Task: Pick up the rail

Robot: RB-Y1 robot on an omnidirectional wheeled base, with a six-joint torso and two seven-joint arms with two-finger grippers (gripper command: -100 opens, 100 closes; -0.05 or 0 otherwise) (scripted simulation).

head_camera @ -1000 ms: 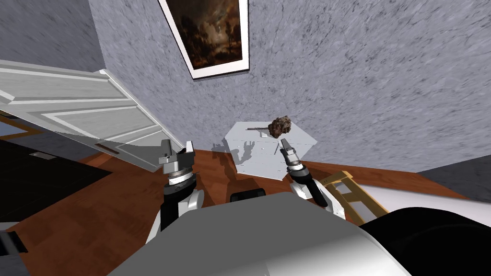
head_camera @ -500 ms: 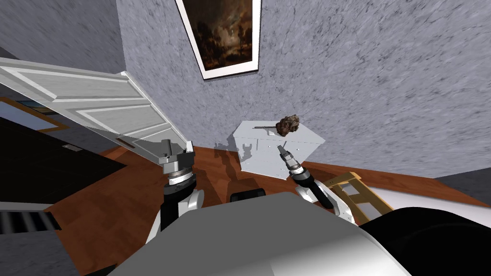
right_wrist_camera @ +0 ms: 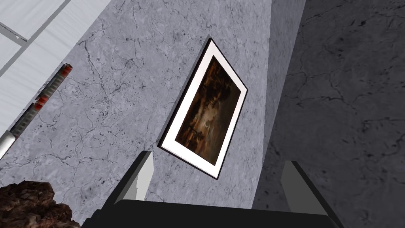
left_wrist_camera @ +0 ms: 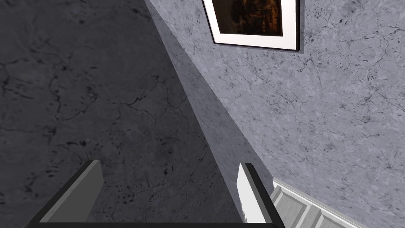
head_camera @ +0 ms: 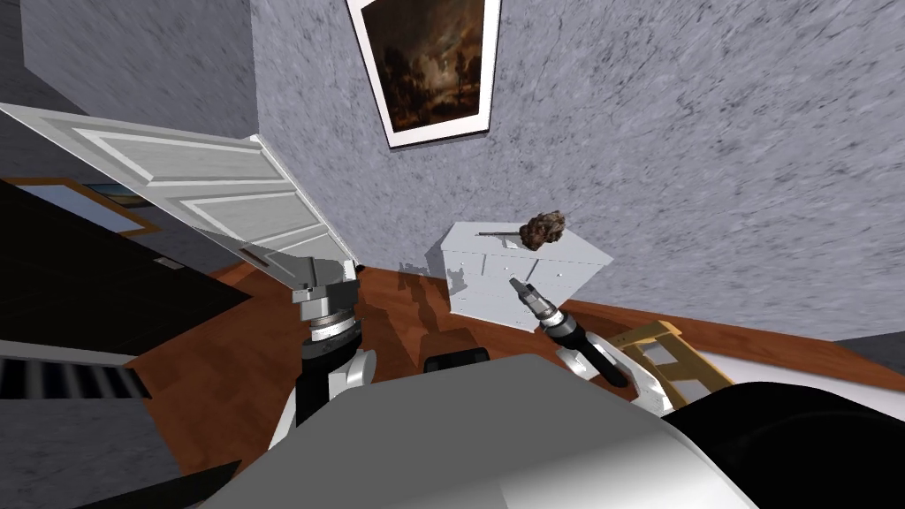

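The floor [head_camera: 221, 389] is red-brown wood planking with a slight sheen. The walls [head_camera: 707, 132] look like rough, mottled grey plaster. The cabinet [head_camera: 482, 287] is smooth matt white. On its top, the thin rail [head_camera: 497, 234] is dull grey, beside a coarse, craggy brown lump [head_camera: 543, 230]. The door [head_camera: 203, 190] shows pale painted woodgrain.

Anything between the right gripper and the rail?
Nothing clearly blocks it. The right gripper, open, sits before the white cabinet, below its top, where the rail lies. A brown lump at one end crowds it.
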